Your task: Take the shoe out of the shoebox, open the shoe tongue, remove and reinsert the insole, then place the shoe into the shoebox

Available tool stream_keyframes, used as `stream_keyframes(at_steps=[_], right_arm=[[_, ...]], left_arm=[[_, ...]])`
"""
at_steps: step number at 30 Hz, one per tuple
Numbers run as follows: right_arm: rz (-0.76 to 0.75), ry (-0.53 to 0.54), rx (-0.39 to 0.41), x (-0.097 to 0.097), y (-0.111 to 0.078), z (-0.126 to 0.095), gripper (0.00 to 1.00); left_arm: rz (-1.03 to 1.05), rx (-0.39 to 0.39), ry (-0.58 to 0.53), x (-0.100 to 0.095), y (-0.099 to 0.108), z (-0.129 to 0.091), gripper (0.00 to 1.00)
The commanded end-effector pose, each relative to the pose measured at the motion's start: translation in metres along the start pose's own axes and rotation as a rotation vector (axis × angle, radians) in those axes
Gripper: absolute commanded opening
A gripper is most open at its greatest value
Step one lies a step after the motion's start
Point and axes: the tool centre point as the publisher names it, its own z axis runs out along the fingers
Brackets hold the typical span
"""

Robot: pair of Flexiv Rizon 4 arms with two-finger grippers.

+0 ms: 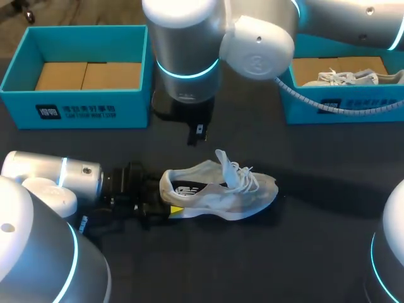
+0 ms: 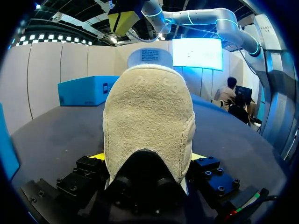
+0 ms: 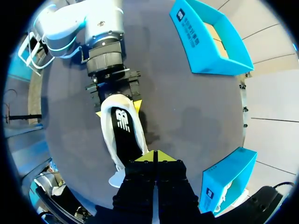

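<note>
Lying lengthwise across the table, the shoe points its toe rightward, heel clamped in the left tool; the right tool hangs above, closed on nothing.

The right gripper, yellow tips together, hangs above the shoe; the left gripper seemingly clamps its heel, well in from the edges of the table.

The left arm lay low and nearly level, coming in from the left; the left gripper had its yellow tips pressed on either side of the heel of the shoe. The right arm reached across from the far right, wrist turned straight down; the right gripper hung with its tips together, apparently touching nothing.
</note>
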Motion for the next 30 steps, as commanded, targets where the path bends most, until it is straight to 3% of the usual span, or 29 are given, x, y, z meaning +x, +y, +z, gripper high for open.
stream_keyframes(at_steps=[1,8,15,25,30], right_arm=[[0.0,0.002,-0.003,0.0,-0.001,0.001,0.0],[0.0,0.002,-0.003,0.0,-0.001,0.001,0.0],[-0.107,-0.003,-0.002,0.013,0.001,0.008,0.0],[-0.176,0.024,-0.03,0.034,0.009,0.038,0.0],[-0.193,0.089,-0.05,0.048,0.011,0.056,0.0]], left_arm=[[0.0,-0.002,0.0,0.0,0.0,0.0,0.0],[0.0,-0.002,0.0,0.0,0.0,0.0,0.0],[0.0,-0.002,0.0,0.0,0.0,0.0,0.0],[0.0,-0.002,0.0,0.0,0.0,0.0,0.0],[0.0,-0.002,0.0,0.0,0.0,0.0,0.0]])
